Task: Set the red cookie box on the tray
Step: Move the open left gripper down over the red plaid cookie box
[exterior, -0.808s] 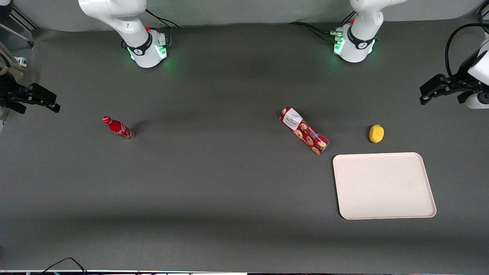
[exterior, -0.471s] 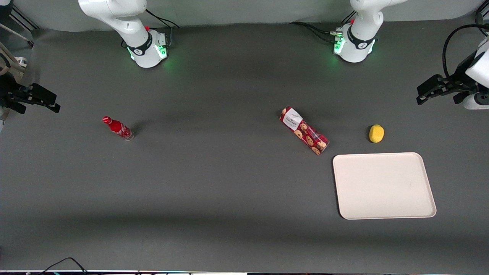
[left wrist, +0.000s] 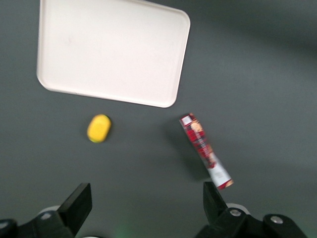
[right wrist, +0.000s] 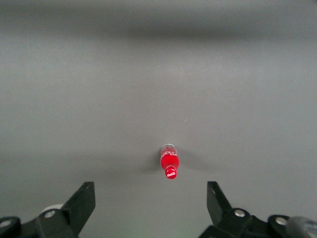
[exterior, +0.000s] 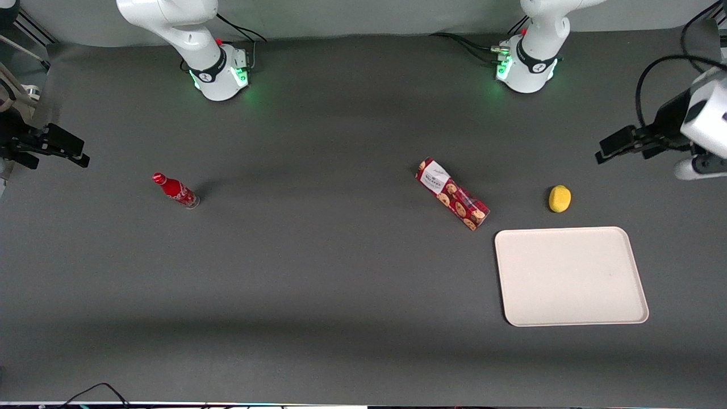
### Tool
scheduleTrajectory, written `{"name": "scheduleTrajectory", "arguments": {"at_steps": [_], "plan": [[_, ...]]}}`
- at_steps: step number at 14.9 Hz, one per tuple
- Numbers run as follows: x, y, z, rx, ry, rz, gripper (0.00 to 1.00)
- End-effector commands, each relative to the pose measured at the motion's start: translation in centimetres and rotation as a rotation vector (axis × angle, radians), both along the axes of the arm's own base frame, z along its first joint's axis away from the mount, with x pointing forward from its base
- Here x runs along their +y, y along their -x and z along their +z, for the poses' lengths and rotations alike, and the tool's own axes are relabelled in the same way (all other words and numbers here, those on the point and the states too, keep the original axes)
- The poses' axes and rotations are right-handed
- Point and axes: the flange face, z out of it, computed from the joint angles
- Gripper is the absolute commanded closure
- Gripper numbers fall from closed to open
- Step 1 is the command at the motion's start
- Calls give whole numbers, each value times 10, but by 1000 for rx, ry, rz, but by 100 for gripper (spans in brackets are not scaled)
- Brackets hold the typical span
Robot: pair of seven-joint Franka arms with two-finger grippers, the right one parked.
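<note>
Going across the front view from its nine o'clock edge: a small red bottle [exterior: 175, 191] stands on the dark table [exterior: 318, 272] toward the parked arm's end, alone there. Near the middle, slightly toward three o'clock, lies the red cookie box [exterior: 452, 193], flat on the table and set on a diagonal, its white-labelled end pointing to about ten o'clock and its cookie-printed end to about four o'clock. That printed end is near a corner of the tray [exterior: 569, 276] but apart from it; the tray sits at roughly four o'clock from the box, nearer the front camera, with nothing on it. A yellow lemon-like object [exterior: 559, 199] rests at three o'clock from the box, just beside the tray's rim and farther from the camera than it. At the three o'clock edge, the gripper [exterior: 614, 149] hangs in the air above the table toward the working arm's end, well apart from the box. Its fingers [left wrist: 79, 203] are spread wide (the wrist view shows this plainly) and hold nothing.
</note>
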Motion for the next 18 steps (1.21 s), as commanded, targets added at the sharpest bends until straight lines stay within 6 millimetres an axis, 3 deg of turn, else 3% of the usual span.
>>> {"name": "scheduleTrajectory", "arguments": {"at_steps": [1,4,8,12,16,18], "plan": [[-54,-23,-62,58,24,253,0],[-104,-14,-131,61,24,368,0],[-171,27,-220,98,12,497,0],[-202,66,-300,97,33,551,1],[-216,81,-348,126,58,558,3],[-219,83,-359,133,67,560,4]]}}
